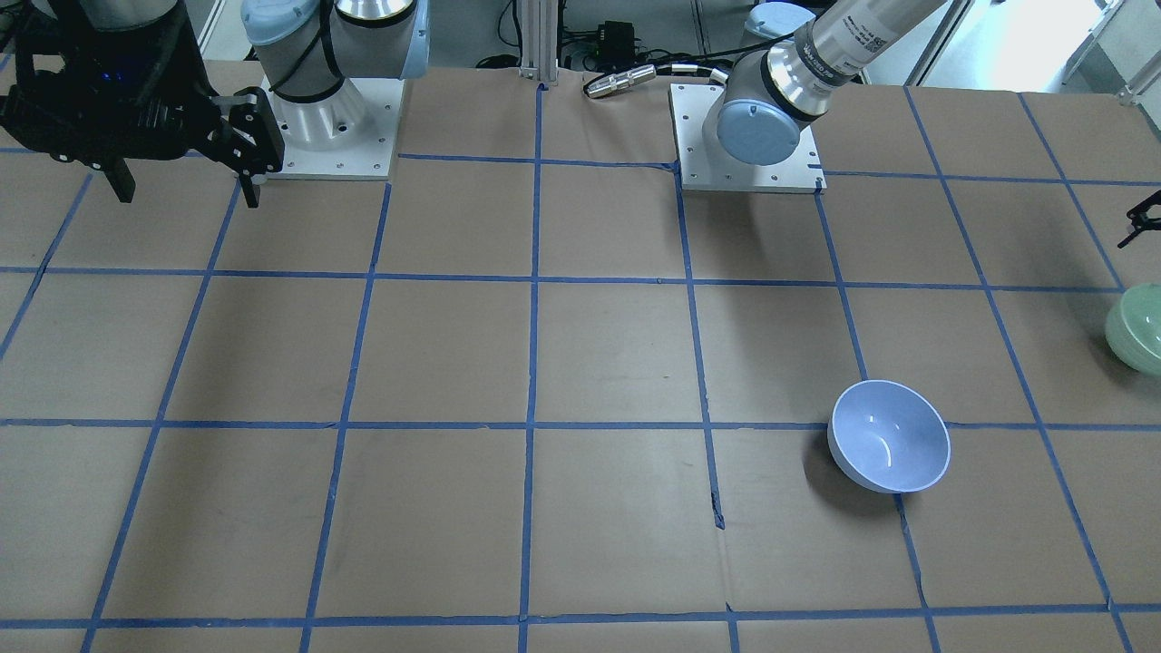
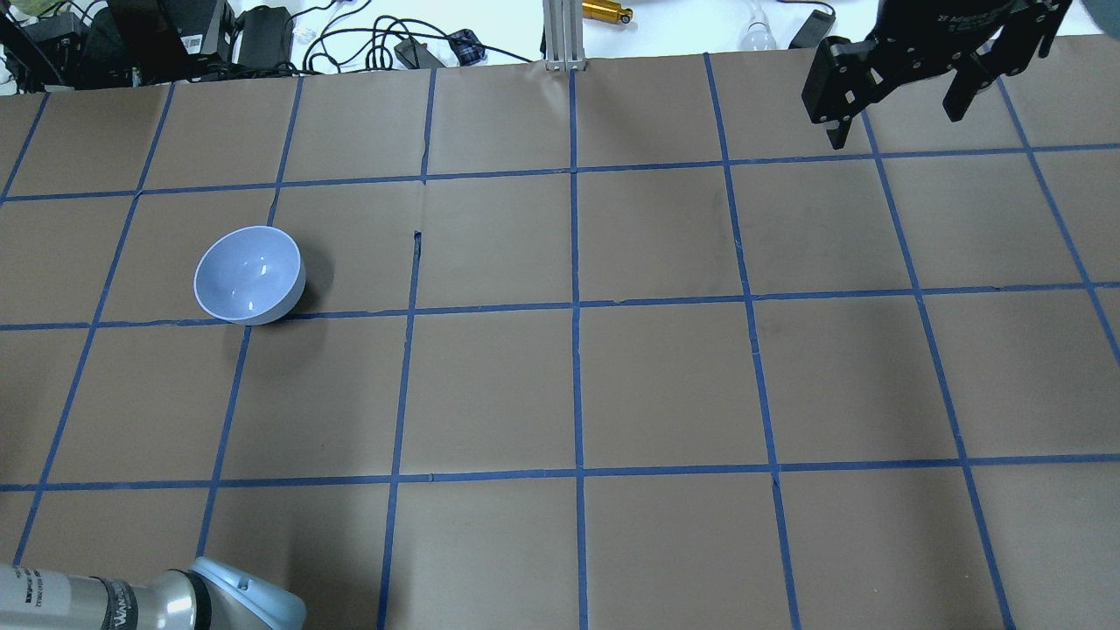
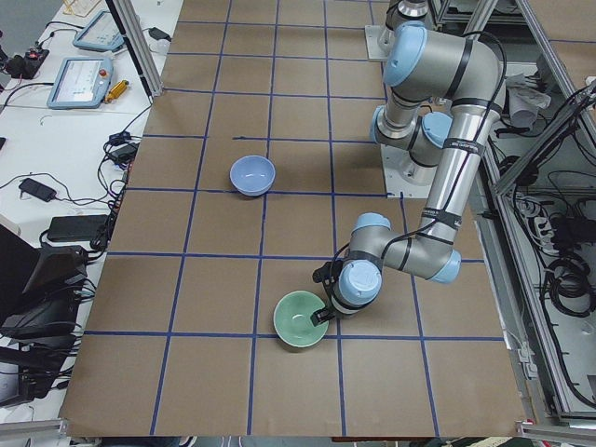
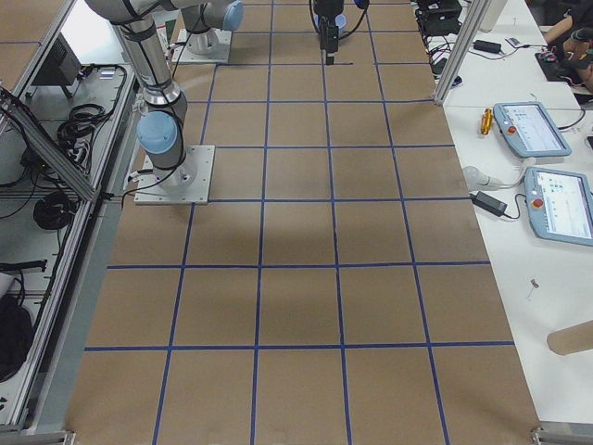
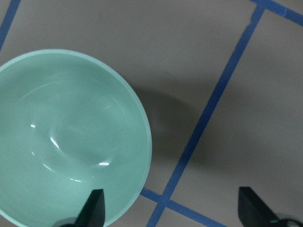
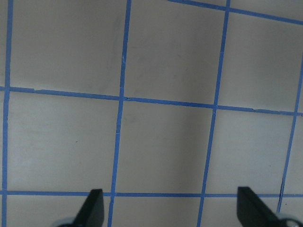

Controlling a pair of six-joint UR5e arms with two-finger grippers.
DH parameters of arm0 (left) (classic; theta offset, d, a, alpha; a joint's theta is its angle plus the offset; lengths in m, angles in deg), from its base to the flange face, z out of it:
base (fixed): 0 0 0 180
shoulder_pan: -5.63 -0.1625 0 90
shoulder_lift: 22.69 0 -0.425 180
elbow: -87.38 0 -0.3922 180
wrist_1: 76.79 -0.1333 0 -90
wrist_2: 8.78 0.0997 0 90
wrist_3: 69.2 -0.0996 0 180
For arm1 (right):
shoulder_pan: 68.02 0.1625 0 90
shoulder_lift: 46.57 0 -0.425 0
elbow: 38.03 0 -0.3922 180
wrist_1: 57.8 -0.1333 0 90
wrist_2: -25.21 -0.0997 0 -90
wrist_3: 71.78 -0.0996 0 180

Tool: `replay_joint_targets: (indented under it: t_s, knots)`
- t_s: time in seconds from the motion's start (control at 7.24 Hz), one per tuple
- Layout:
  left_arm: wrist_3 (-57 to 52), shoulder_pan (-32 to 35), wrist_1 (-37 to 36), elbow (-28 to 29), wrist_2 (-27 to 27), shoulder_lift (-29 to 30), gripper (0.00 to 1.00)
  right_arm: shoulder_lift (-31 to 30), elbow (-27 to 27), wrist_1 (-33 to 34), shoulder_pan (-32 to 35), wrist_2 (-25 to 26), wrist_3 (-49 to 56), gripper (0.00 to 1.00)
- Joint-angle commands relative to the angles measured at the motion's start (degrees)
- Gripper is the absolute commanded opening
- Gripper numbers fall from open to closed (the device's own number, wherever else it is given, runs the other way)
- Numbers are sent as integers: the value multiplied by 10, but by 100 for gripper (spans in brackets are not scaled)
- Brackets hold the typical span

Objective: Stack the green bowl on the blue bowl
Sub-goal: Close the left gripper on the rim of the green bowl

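Observation:
The green bowl [image 5: 71, 142] stands upright near the table's end on my left, also in the exterior left view [image 3: 300, 319] and cut by the front view's right edge [image 1: 1138, 328]. My left gripper [image 5: 173, 210] is open and empty at the bowl's rim. One fingertip [image 5: 96, 208] is over the bowl's inside, the other over the table beside it. The blue bowl [image 2: 249, 275] stands upright and apart, farther along the table [image 1: 889, 435] [image 3: 252, 174]. My right gripper [image 2: 897, 118] is open and empty, high over the far right of the table [image 6: 171, 210].
The brown table has a grid of blue tape lines [image 2: 576, 306]. My left arm's elbow [image 2: 175, 599] lies low at the near left. The arm bases [image 1: 748, 136] stand at the robot's side. Cables and boxes [image 2: 219, 39] lie beyond the far edge.

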Motion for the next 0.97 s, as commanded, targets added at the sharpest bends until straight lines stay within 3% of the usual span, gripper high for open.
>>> replay_joint_targets:
  t_s: [0.0,0.41,0.83]
  knots:
    - [-52,8,-2,0,21,12,100,0,0,0,0,0,0,100]
    - [-70,9,-7,1,21,26,100,0,0,0,0,0,0,100]
    - [-84,15,-25,0,17,32,93,0,0,0,1,0,0,100]
